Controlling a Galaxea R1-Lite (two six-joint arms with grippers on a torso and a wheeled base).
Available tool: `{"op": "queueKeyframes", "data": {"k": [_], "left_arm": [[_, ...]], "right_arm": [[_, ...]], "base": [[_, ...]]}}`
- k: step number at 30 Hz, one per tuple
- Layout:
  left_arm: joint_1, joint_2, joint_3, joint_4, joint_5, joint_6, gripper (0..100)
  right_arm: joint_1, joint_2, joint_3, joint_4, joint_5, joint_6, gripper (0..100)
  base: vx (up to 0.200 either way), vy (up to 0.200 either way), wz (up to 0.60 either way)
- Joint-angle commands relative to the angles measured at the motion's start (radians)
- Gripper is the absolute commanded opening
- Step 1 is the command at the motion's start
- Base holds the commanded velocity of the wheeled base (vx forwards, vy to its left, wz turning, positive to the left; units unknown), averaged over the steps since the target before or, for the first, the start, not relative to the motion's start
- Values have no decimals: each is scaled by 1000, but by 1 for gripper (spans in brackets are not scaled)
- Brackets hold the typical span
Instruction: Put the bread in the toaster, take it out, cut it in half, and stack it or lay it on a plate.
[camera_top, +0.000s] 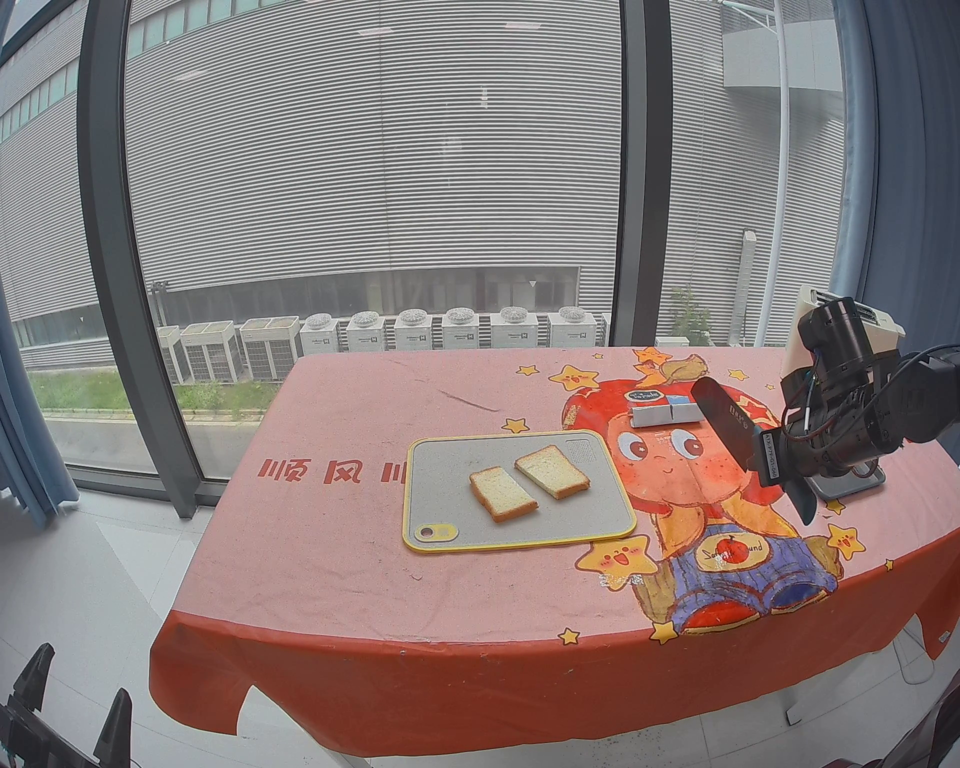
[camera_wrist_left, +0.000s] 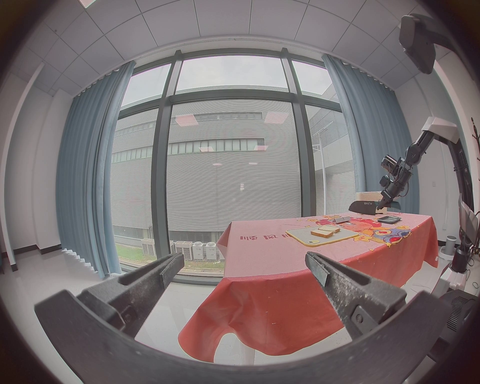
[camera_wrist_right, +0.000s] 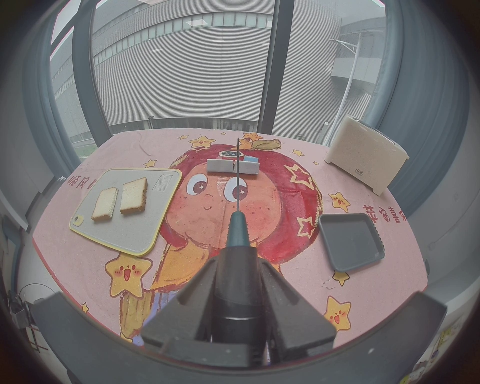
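Note:
Two toasted bread halves (camera_top: 503, 493) (camera_top: 552, 471) lie side by side on a grey cutting board (camera_top: 440, 490) with a yellow rim. They also show in the right wrist view as bread halves (camera_wrist_right: 105, 204) (camera_wrist_right: 134, 195). My right gripper (camera_wrist_right: 238, 260) is shut on the teal handle of a knife (camera_wrist_right: 238, 227), held in the air above the table's right side. In the head view the black knife blade (camera_top: 725, 420) points toward the white knife rest. The white toaster (camera_wrist_right: 365, 160) stands at the far right corner. My left gripper (camera_wrist_left: 245, 262) hangs open with nothing in it, low and well away from the table.
A dark square plate (camera_wrist_right: 352, 241) sits on the table's right side, between the toaster and the near edge. A white knife rest (camera_wrist_right: 233, 165) lies behind the middle of the table. The orange cartoon cloth (camera_top: 330, 580) hangs over the edges. Large windows stand behind.

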Motion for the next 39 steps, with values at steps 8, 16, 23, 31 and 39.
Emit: {"op": "queueKeyframes", "data": {"k": [8,16,23,31,39], "left_arm": [[0,-11,16,1,0,1,100],[0,-11,16,0,2,0,100],[-2,-11,16,0,2,-2,100],[-2,-11,16,0,2,-2,100],[0,-11,16,0,2,-2,100]], "right_arm": [[1,59,15,-14,54,6,0],[1,72,111,-196,44,4,0],[0,68,111,-245,44,1,0],[-6,101,76,-245,45,3,0],[-29,171,16,-245,47,1,0]], "base": [[0,0,0],[0,0,0],[0,0,0],[0,0,0],[0,0,0]]}}
